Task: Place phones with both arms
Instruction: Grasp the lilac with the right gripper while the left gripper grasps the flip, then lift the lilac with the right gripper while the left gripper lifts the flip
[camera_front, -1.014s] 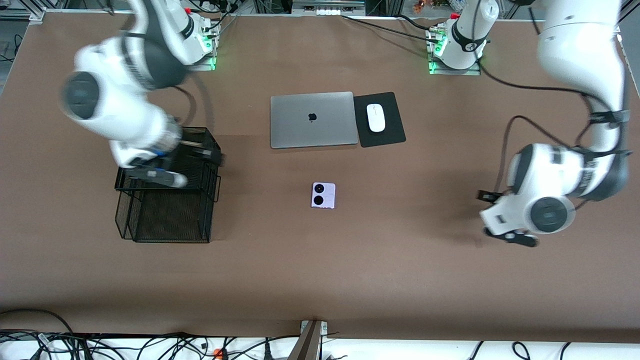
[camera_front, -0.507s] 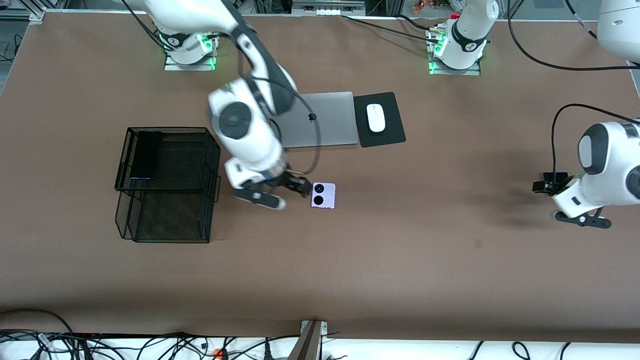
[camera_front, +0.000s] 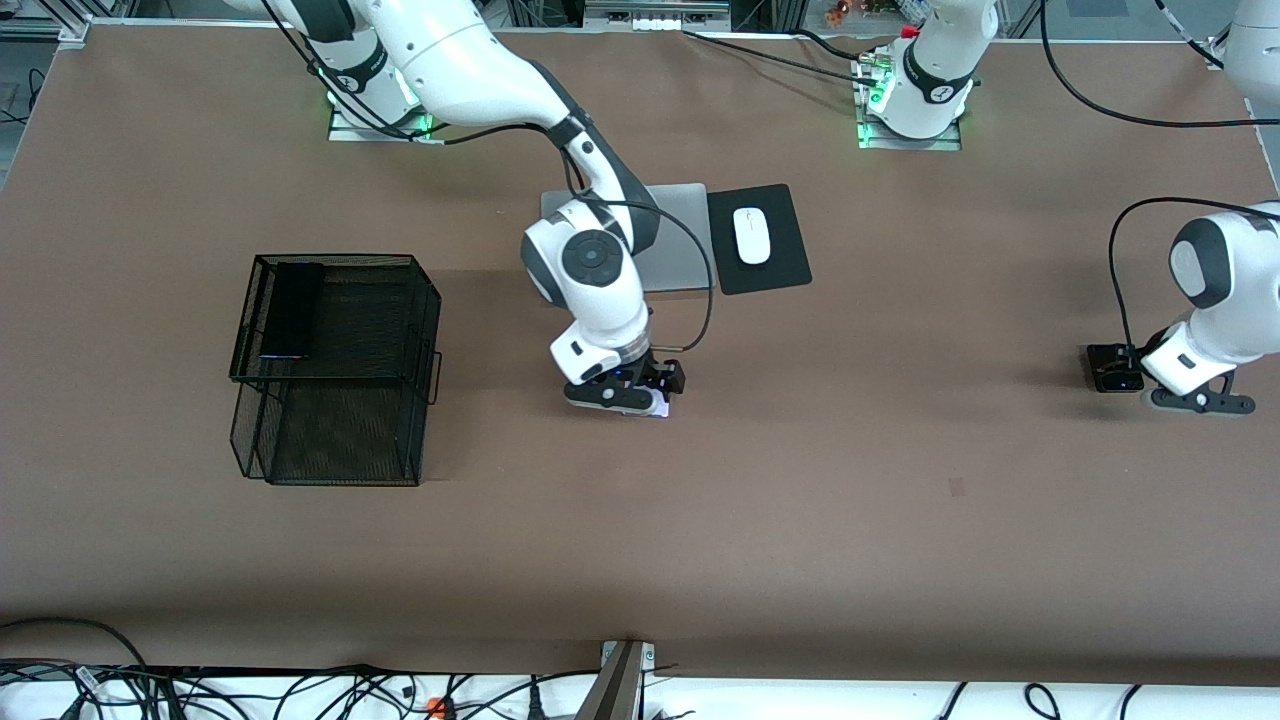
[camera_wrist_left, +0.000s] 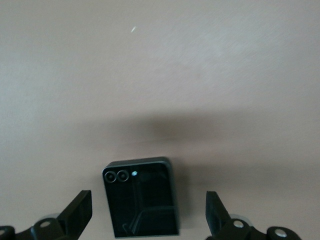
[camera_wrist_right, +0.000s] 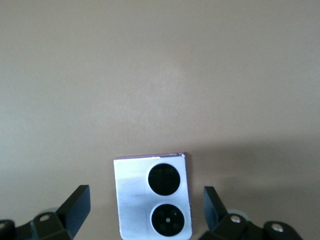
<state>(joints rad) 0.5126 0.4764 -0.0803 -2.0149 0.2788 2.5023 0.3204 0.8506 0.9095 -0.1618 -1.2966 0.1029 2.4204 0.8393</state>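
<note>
The right gripper (camera_front: 622, 392) is lowered over the lilac phone (camera_wrist_right: 153, 196), which lies flat on the table (camera_front: 800, 500) in the middle, nearer to the front camera than the laptop (camera_front: 680, 240); its fingers (camera_wrist_right: 75, 207) are spread wide on both sides of the phone. The left gripper (camera_front: 1195, 395) is held over the small black phone (camera_wrist_left: 141, 196) near the left arm's end, fingers (camera_wrist_left: 77, 215) also wide apart. The slim black phone (camera_front: 292, 310) is seen lying on top of the wire basket (camera_front: 330, 420).
</note>
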